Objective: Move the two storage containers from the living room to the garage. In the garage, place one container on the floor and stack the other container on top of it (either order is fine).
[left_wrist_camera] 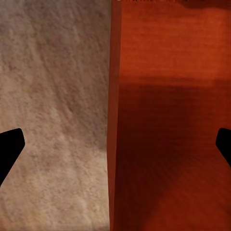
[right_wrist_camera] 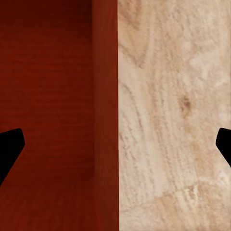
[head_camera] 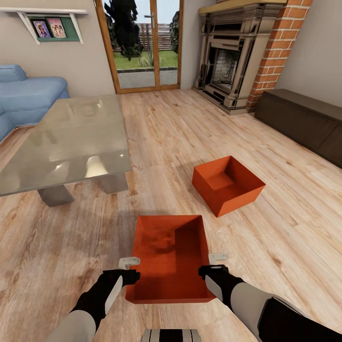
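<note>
Two orange-red storage containers sit on the light wood plank flooring of the living room. The nearer container (head_camera: 171, 256) lies straight ahead of me, between my arms. The second container (head_camera: 228, 183) rests further off to the right, turned at an angle. My left gripper (head_camera: 132, 262) hangs open over the near container's left wall, and the left wrist view has that wall (left_wrist_camera: 113, 120) between the spread fingers (left_wrist_camera: 9, 149). My right gripper (head_camera: 216, 259) is open over the right wall (right_wrist_camera: 105, 96) in the same way. Neither gripper holds anything.
A glass-topped table (head_camera: 71, 137) stands close on the left, with a blue sofa (head_camera: 28, 95) behind it. The brick fireplace (head_camera: 237, 57), a dark low cabinet (head_camera: 304, 118) on the right and the glazed patio doors (head_camera: 142, 47) line the far side.
</note>
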Available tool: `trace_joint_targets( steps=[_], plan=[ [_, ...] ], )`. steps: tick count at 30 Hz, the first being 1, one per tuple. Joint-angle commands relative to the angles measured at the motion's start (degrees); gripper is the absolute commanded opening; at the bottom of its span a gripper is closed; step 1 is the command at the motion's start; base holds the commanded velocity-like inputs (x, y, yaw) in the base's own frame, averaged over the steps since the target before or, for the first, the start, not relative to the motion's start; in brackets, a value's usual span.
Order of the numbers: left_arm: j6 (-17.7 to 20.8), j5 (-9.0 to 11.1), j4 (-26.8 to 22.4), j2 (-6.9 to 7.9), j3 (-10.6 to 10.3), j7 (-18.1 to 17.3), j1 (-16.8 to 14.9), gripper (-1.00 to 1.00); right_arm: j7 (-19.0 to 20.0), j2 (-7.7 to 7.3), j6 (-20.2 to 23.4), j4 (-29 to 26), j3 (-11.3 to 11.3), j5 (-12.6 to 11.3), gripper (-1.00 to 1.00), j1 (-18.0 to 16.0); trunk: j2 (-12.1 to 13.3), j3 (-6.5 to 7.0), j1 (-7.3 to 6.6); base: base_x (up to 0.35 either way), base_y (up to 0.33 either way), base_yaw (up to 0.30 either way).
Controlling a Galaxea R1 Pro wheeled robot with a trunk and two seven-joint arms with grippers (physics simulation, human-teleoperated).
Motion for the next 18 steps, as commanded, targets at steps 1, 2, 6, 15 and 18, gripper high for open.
trace_joint_targets(
  steps=[1,2,6,15,18],
  plan=[
    [0.31,0.26,-0.11,-0.04,0.14,0.21,0.00,1.00,-0.35,-0.02,0.41,-0.13,0.48,-0.23,1.00,-0.03,-0.02,-0.04,-0.01,0.000,0.000,0.000],
    [0.31,0.26,-0.13,-0.04,0.14,0.21,0.00,1.00,-0.35,-0.02,0.42,-0.13,0.48,-0.24,1.00,-0.04,-0.02,-0.04,-0.01,0.000,0.000,0.000],
    [0.31,0.26,-0.15,-0.04,0.14,0.21,0.00,1.00,-0.35,-0.02,0.41,-0.13,0.48,-0.27,1.00,-0.05,-1.22,-0.58,0.65,0.000,0.000,0.000],
    [0.34,0.17,-0.14,-0.04,0.14,0.21,0.00,1.00,-0.35,-0.02,0.41,-0.13,0.48,-0.22,1.00,-0.02,-4.03,-1.84,2.19,0.000,0.000,0.000],
    [0.32,0.17,-0.15,-0.04,0.14,0.21,0.00,1.00,-0.35,-0.02,0.41,-0.13,0.49,-0.22,1.00,-0.03,-4.03,-1.84,2.19,0.000,0.000,0.000]
  ],
)
